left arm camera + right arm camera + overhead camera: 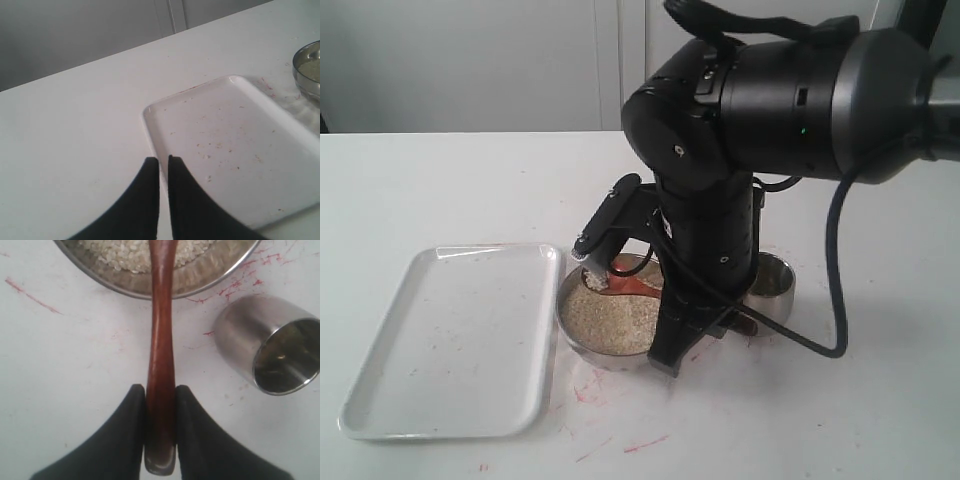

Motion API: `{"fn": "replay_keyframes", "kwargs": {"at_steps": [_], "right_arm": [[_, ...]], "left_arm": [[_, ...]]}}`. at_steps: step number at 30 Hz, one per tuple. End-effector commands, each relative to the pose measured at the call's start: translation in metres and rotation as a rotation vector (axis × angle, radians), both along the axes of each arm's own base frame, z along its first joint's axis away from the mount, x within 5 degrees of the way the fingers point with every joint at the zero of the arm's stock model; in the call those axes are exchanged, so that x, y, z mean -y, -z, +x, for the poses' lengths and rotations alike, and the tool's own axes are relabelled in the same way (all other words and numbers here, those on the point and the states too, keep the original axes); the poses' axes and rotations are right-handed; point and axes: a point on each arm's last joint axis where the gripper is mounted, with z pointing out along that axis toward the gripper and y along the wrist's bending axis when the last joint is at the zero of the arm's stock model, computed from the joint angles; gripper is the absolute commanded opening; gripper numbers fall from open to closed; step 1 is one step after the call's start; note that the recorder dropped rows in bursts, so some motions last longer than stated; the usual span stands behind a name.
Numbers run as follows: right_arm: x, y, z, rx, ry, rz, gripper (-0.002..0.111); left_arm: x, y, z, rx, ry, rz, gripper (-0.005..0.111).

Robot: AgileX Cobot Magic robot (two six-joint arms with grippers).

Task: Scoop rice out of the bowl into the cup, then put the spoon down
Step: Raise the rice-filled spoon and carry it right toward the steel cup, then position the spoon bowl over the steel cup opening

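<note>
1. Right wrist view: the spoon [161,340] has its handle end clamped between the 2 pads of the right end effector [160,391]. The jaws are narrow, set to the handle's width.
2. The spoon's shaft crosses the rim of the bowl [125,287], and its oval end lies inside the bowl on the rice [120,252].
3. Exterior view: the scoop end [632,285] sits at the back of the rice bed, low and near flat. I cannot tell whether it carries a load.
4. The cup [270,347] stands upright on the counter [440,190] just beside the bowl, not touching it. Its inside looks dark, with only a speck or 2 visible.
5. Judgement: early stage. The spoon is in hand and in the rice, and little or nothing has been transferred. The lift, the carry to the cup, the tip-out and the set-down of the spoon are all left.
6. Left wrist view: the left end effector [163,162] has its jaws nearly together and holds nothing. It hovers by the edge of the white tray [230,150] that is farthest from the bowl, well apart from it.
</note>
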Motion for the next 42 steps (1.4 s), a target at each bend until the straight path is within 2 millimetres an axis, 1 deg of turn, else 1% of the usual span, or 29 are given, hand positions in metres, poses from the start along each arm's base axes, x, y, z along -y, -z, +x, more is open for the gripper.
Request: {"fn": "replay_keyframes", "kwargs": {"at_steps": [1,3,6,10,12,13,16,21,24,28,33,42], "right_arm": [[0.015,-0.009,0.007,0.026,0.037,-0.001,0.0],[0.027,-0.013,0.012,0.036,0.076,0.008,0.0],[0.039,-0.022,0.014,0.057,0.113,0.025,0.0],[0.048,-0.028,0.016,0.073,0.13,0.029,0.0],[0.058,-0.032,0.019,0.083,0.157,0.036,0.0],[0.063,-0.036,0.019,0.093,0.172,0.044,0.0],[0.069,-0.043,0.018,0.111,0.18,0.053,0.0],[0.091,-0.054,0.015,0.138,0.23,0.064,0.0],[0.103,-0.048,0.009,0.118,0.255,0.045,0.0],[0.11,-0.042,0.002,0.099,0.266,0.031,0.0],[0.122,-0.038,-0.01,0.115,0.245,-0.047,0.0],[0.129,-0.027,-0.025,0.083,0.238,-0.09,0.0]], "left_arm": [[0.0,-0.001,0.0,0.005,-0.001,-0.005,0.014],[0.0,-0.001,0.0,0.005,-0.001,-0.005,0.014],[0.0,-0.001,0.0,0.005,-0.001,-0.005,0.014],[0.0,-0.001,0.0,0.005,-0.001,-0.005,0.014],[0.0,-0.001,0.0,0.005,-0.001,-0.005,0.014],[0.0,-0.001,0.0,0.005,-0.001,-0.005,0.014],[0.0,-0.001,0.0,0.005,-0.001,-0.005,0.014],[0.0,-0.001,0.0,0.005,-0.001,-0.005,0.014],[0.0,-0.001,0.0,0.005,-0.001,-0.005,0.014],[0.0,-0.001,0.0,0.005,-0.001,-0.005,0.014],[0.0,-0.001,0.0,0.005,-0.001,-0.005,0.014],[0.0,-0.001,0.0,0.005,-0.001,-0.005,0.014]]}}
